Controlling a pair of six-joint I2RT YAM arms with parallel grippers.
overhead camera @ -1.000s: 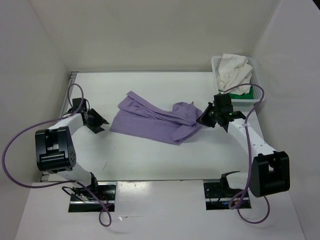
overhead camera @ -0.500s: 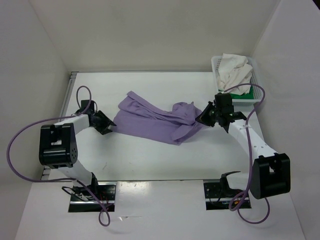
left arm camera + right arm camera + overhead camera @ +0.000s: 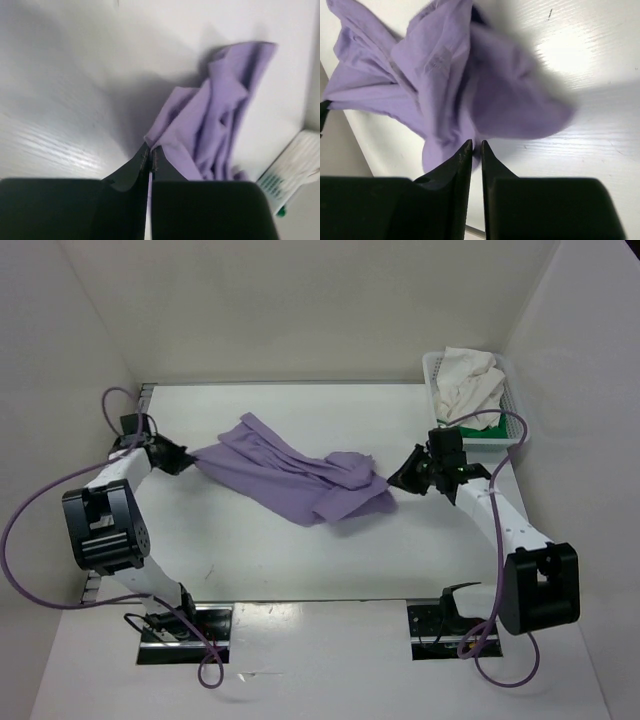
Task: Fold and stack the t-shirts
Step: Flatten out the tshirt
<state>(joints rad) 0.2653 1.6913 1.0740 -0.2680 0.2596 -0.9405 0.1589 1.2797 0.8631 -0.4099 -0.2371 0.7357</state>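
The lavender t-shirt (image 3: 290, 475) lies crumpled across the middle of the table. My left gripper (image 3: 183, 459) is shut on its left edge, and the left wrist view shows the cloth (image 3: 215, 125) pinched at the tips of that gripper (image 3: 151, 148). My right gripper (image 3: 398, 480) sits at the shirt's right end. Its jaws (image 3: 476, 143) stand a narrow gap apart with bare table showing between them, and the blurred lavender cloth (image 3: 435, 75) lies just past the tips. The cream t-shirt (image 3: 470, 380) and the green t-shirt (image 3: 485, 430) lie in the basket.
The white mesh basket (image 3: 432, 365) stands at the back right corner, just behind my right arm; its edge (image 3: 287, 167) shows in the left wrist view. White walls close in the table on the left, back and right.
My left gripper reached the shirt's left edge, shut on it and pulled it left and back. The whole shirt slid left, away from the right gripper, whose jaws have parted slightly.
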